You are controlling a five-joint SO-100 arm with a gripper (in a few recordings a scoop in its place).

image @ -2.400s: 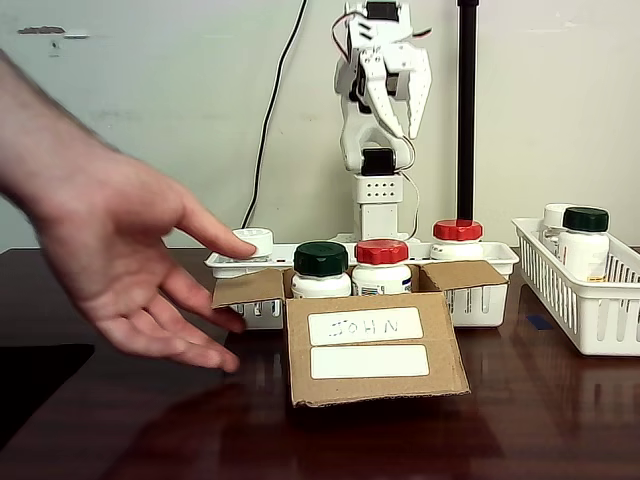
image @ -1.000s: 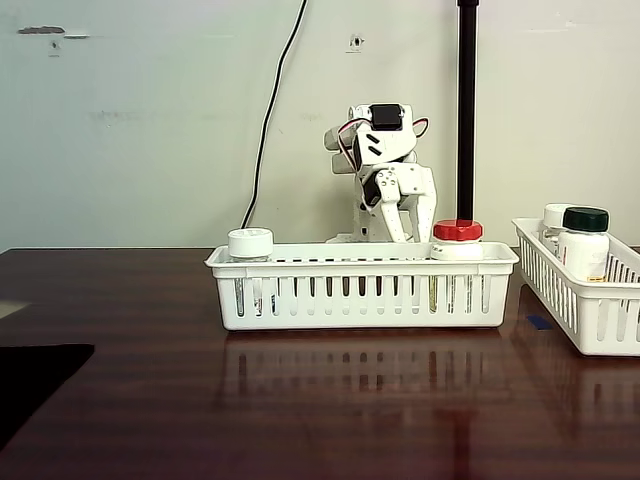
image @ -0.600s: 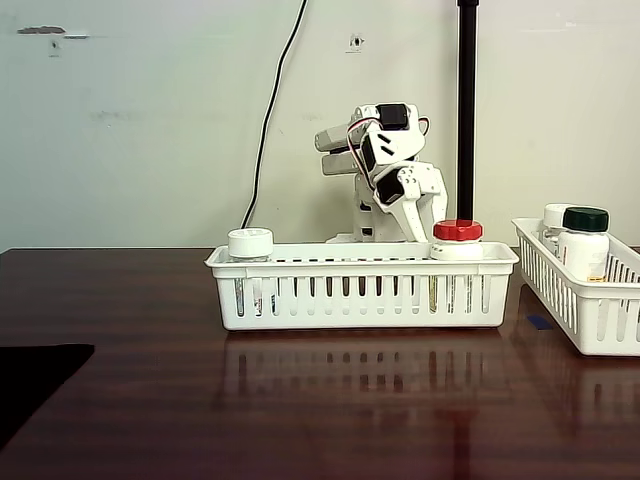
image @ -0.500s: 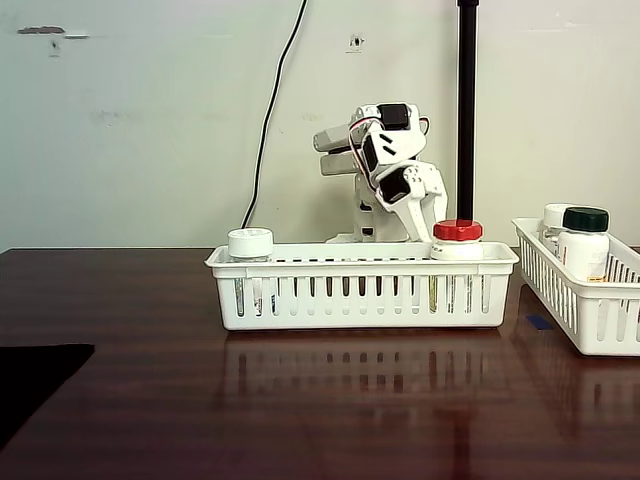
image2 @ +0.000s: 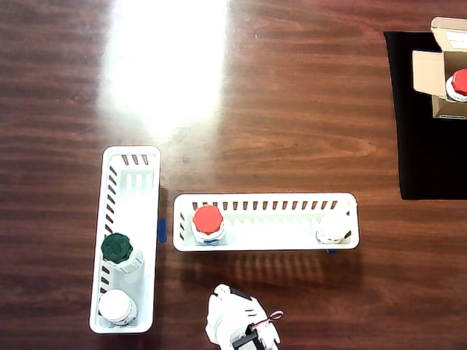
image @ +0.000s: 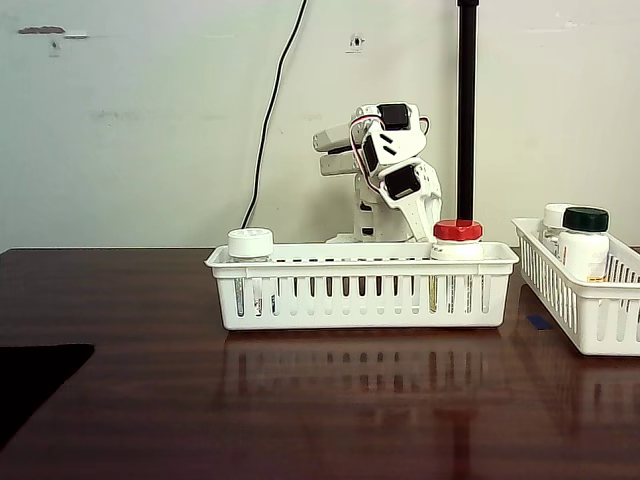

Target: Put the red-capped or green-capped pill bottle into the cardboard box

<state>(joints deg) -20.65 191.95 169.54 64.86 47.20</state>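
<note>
Red-capped white pill bottle [image: 457, 240] stands upright at the right end of the long white slotted plastic basket [image: 360, 290] in the fixed view; in the overhead view that same bottle [image2: 208, 223] is at the basket's [image2: 292, 203] left end. White two-finger gripper [image: 432, 228] sits folded low behind the basket, pointing down just behind and left of the red cap; I can't tell if it touches. Fingers are partly hidden by the bottle and basket rim, so I can't tell whether they are apart or closed.

Green-capped white pill bottle [image: 584, 243] stands in the second white slotted basket [image: 590, 305] at the right edge, next to a white-capped bottle [image: 555, 222]. Another white-capped bottle [image: 250, 245] is at the long basket's far left end.

Small brown cardboard box [image2: 438, 73] sits on a black mat [image2: 430, 138] in the overhead view's top right corner, well apart from the gripper, with a red cap [image2: 460, 82] showing inside it.
</note>
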